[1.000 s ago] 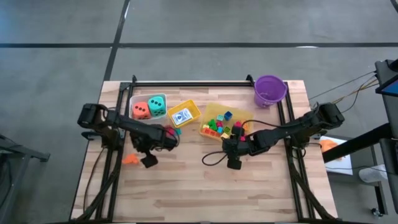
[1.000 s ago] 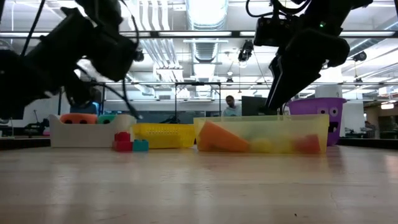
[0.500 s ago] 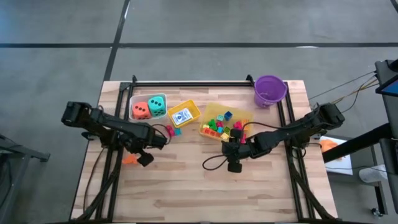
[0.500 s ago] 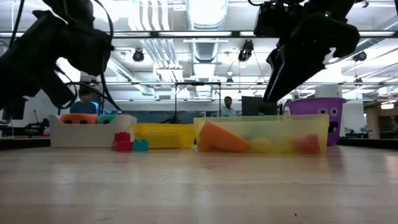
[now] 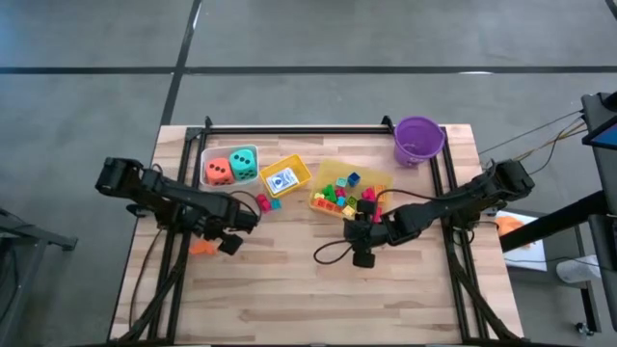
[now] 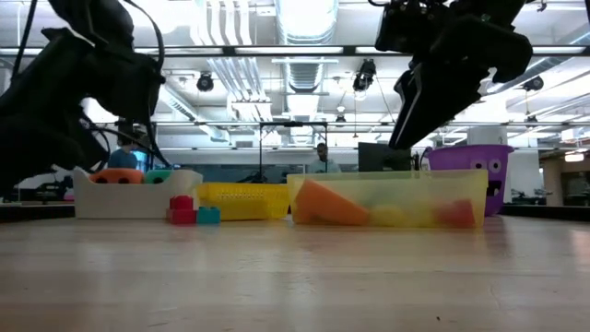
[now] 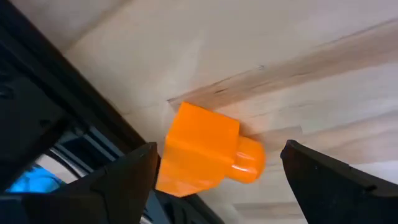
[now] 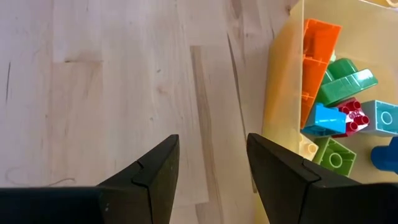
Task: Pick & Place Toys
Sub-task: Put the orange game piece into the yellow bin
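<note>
A: Two dark grippers from above: the left gripper (image 5: 220,243) beside an orange plastic brick (image 5: 201,247) on the table, the right gripper (image 5: 361,241) near the clear plastic bin (image 5: 379,181) of bricks.

B: Wrist views: the left's fingers (image 7: 118,183) spread around that brick (image 7: 208,149); the right's (image 8: 146,180) parted, empty.

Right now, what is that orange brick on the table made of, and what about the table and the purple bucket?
The orange brick looks like smooth, slightly glossy plastic: even colour, moulded round stud, soft shine. The table looks like pale wood with a matte finish: plank seams and grain lines show. The purple bucket is probably plastic too, uniform in colour with a thin rim, though I can't be certain.
</note>
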